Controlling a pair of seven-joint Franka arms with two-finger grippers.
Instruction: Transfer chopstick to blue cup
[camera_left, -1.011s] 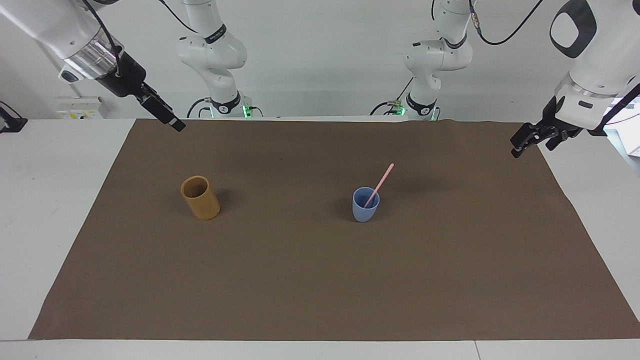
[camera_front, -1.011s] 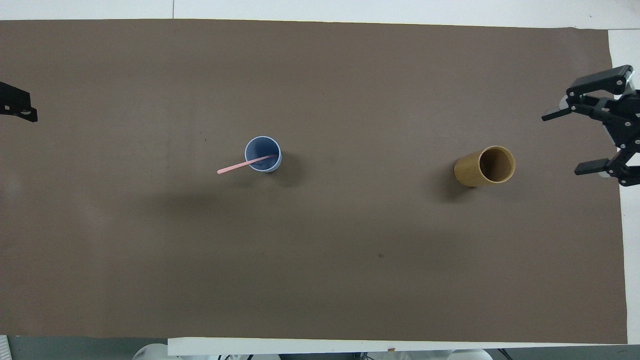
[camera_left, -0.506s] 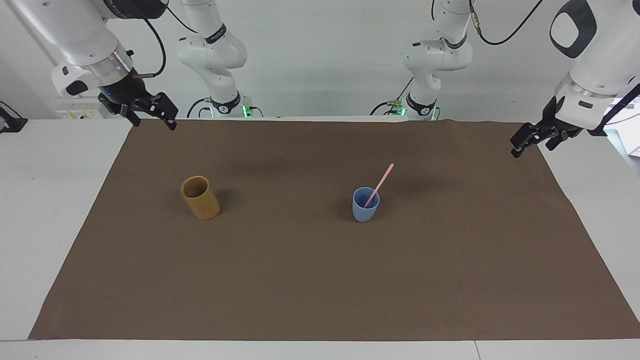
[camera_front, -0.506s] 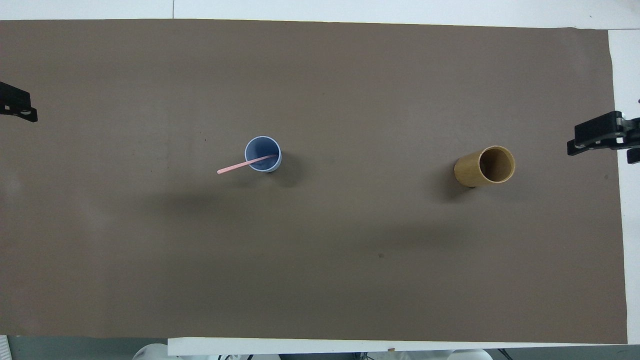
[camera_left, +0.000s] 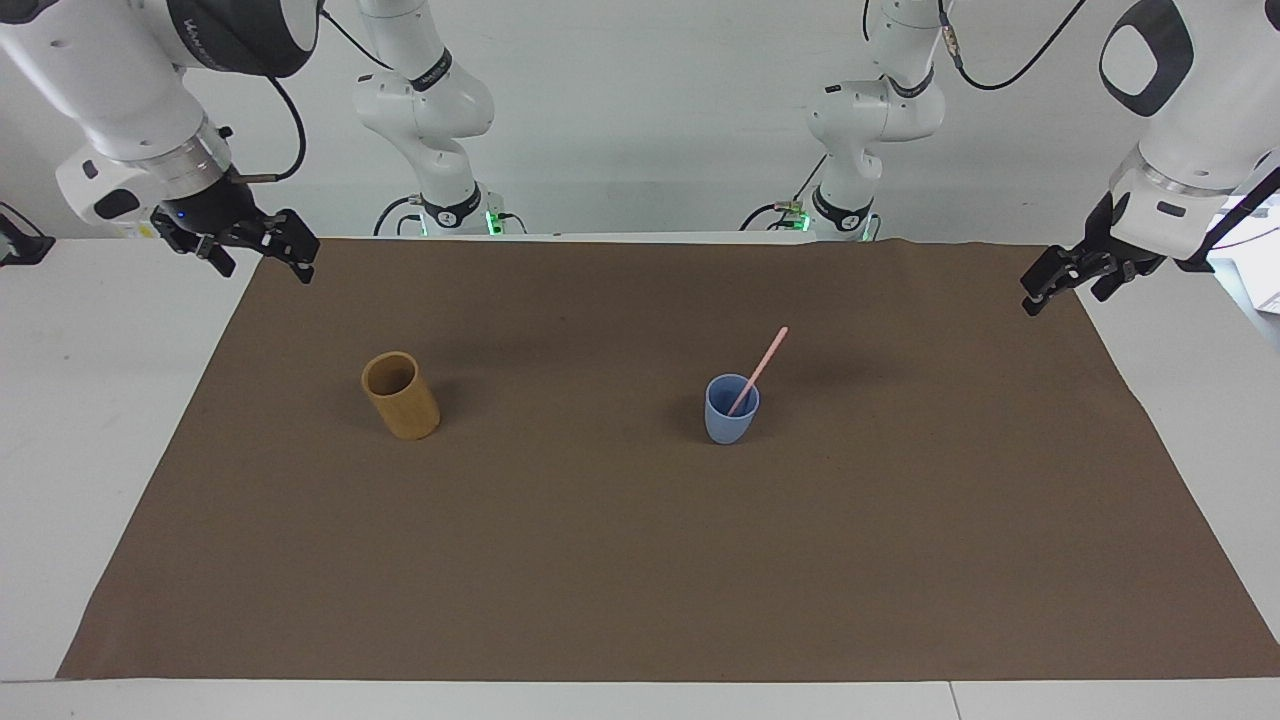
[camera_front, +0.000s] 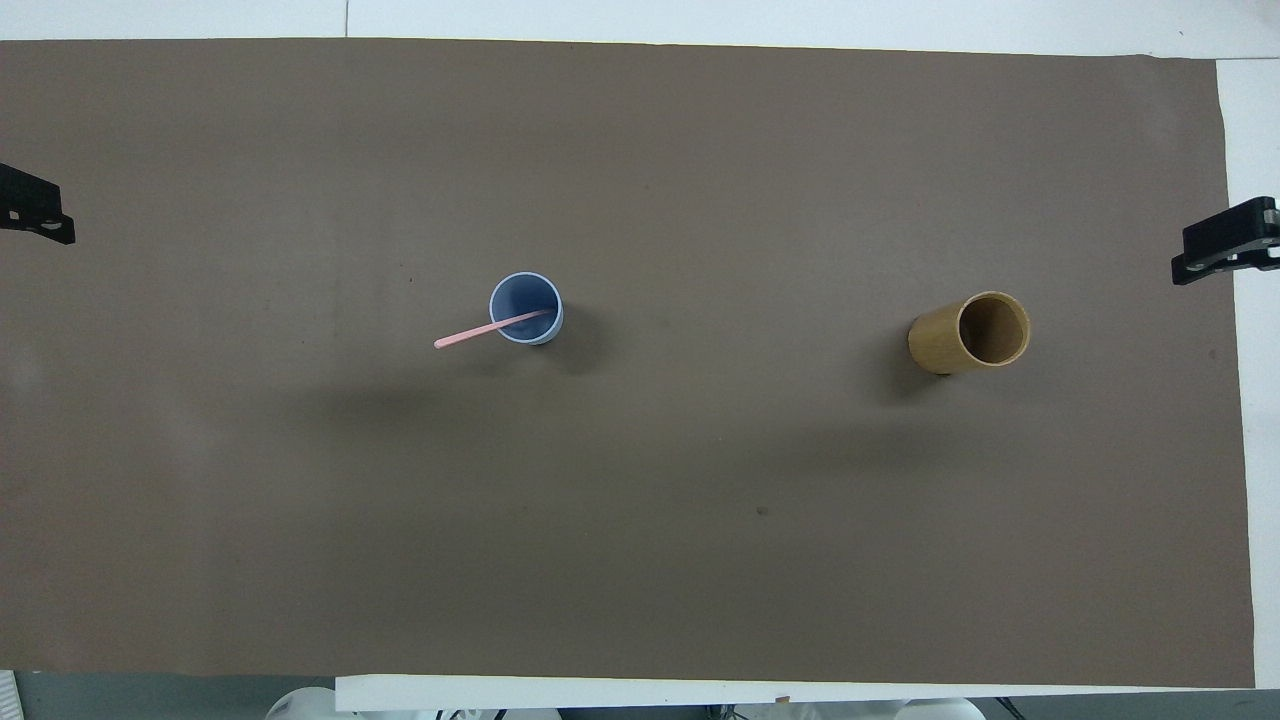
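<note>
Overhead view is showing mostly the brown paper-covered surface (camera_front: 640, 560), with just the tips of the two hands poking in at its ends. Facing view is giving way more: the right arm's black two-finger hand (camera_left: 262, 252) is hanging over the surface corner at its own end, fingers looking spread apart and gripping nothing. The left arm's black hand (camera_left: 1062, 278) is hovering over the edge of the brown cover at the left arm's end, and honestly I can't tell whether it's released or clenched.

The thin pale pink chopstick (camera_left: 759, 369) is sitting in the small light blue plastic cup (camera_left: 731, 410), lower end down inside, leaning on the rim. From above you're seeing it (camera_front: 480, 331) tilting out toward the left arm's end, and you're looking straight into the cup (camera_front: 526, 308). The tall tan wooden cylinder cup (camera_left: 401, 396) is standing upright well apart from the blue one, toward the right arm's end. Both views are showing its hollow inside (camera_front: 992, 330).
</note>
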